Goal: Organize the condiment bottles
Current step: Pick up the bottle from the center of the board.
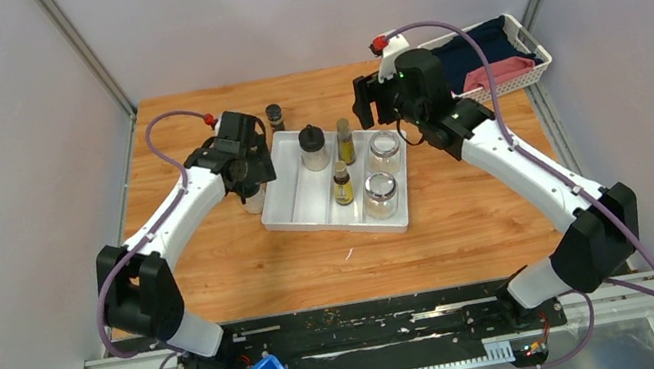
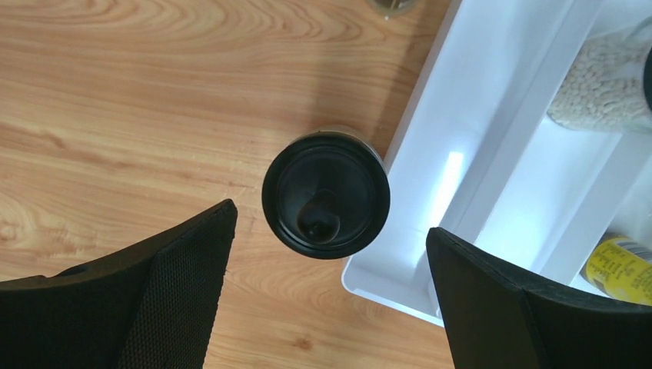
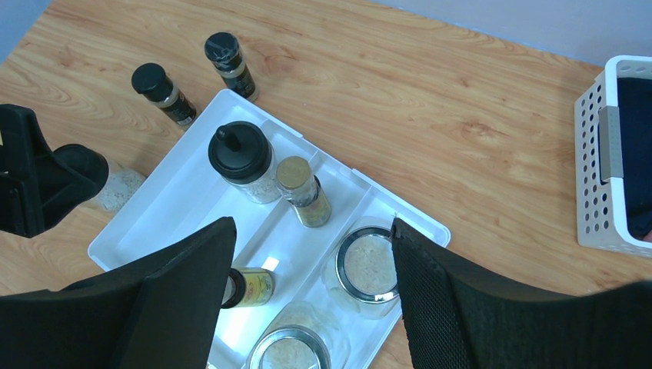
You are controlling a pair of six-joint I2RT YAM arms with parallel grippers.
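Wooden tabletop (image 1: 215, 265) within grey walls. Left gripper (image 2: 329, 221) spread to full width, empty, poised straight above black-lidded jar (image 2: 325, 194). Jar upright on bare wood just beside, perhaps touching, outer wall of white divided tray (image 2: 461, 84); not yet inside. Right gripper (image 3: 311, 224) likewise parted, holding nothing, hovering over tray contents: spouted jar (image 3: 242, 157), two yellow-labelled bottles (image 3: 304, 192), two glass jars (image 3: 367, 265). Two dark-capped shakers (image 3: 161, 92) outside, near far rim. Probable hazards on descent:
- tray-side finger (image 2: 538, 307) landing on tray rim for want of clearance, shoving tray and toppling slim bottles
- off-centre closure tipping jar
- smooth glass slipping during lift over wall
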